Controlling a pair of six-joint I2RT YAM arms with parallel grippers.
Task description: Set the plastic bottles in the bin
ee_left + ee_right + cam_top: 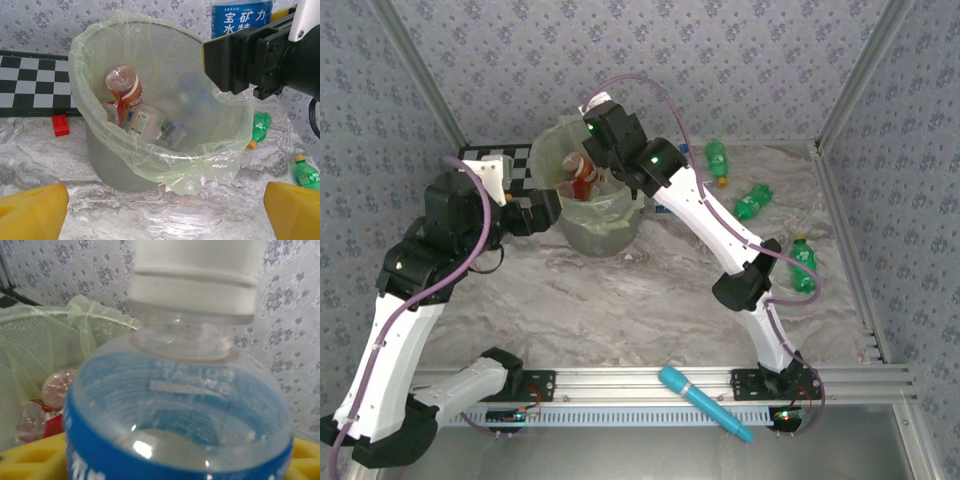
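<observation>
- bin: it stands just ahead of the left gripper, whose fingers are wide apart and hold nothing; a push from them could slide or tip it.
- right gripper: it hangs by the bin's rim; i cannot tell if its fingers clamp or only flank the blue bottle.
- blue bottle: it sits between those fingers; if let go here, it may strike the rim and fall outside.
- green bottles: they lie well apart from both pairs of fingers, not yet binned.

"宝矿力" on blue-labelled bottle
</observation>
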